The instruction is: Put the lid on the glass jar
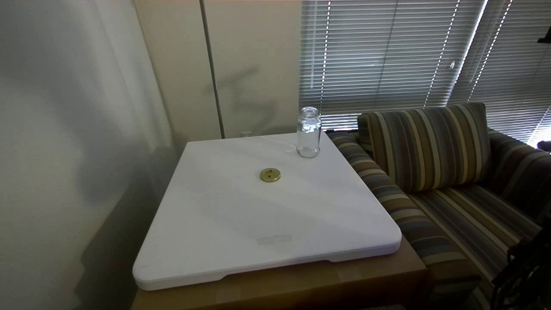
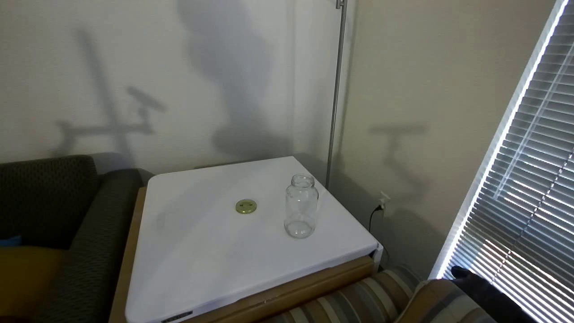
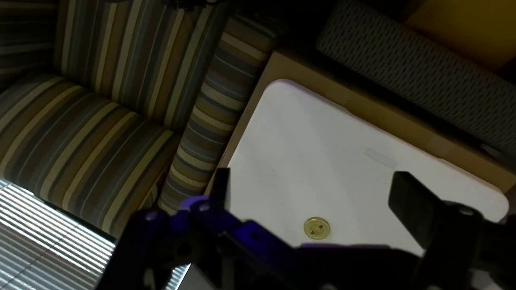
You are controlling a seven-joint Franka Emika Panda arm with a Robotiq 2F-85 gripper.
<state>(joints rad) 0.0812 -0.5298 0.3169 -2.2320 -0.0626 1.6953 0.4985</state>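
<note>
Wrist view: gripper (image 3: 311, 188) agape, lid (image 3: 317, 228) flat; both exterior views: jar (image 1: 308, 134) vertical, mouth up.

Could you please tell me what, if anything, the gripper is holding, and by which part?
Nothing is held: the gripper stands open in the wrist view, and the lid and the glass jar rest apart on the white tabletop.

No text can be read: the faint strip (image 1: 274, 240) on the white tabletop (image 1: 215, 206), the dark label (image 2: 177, 316) along its edge (image 2: 219, 304) and the marks (image 3: 313, 232) on the lid (image 3: 317, 228) are indistinct.
</note>
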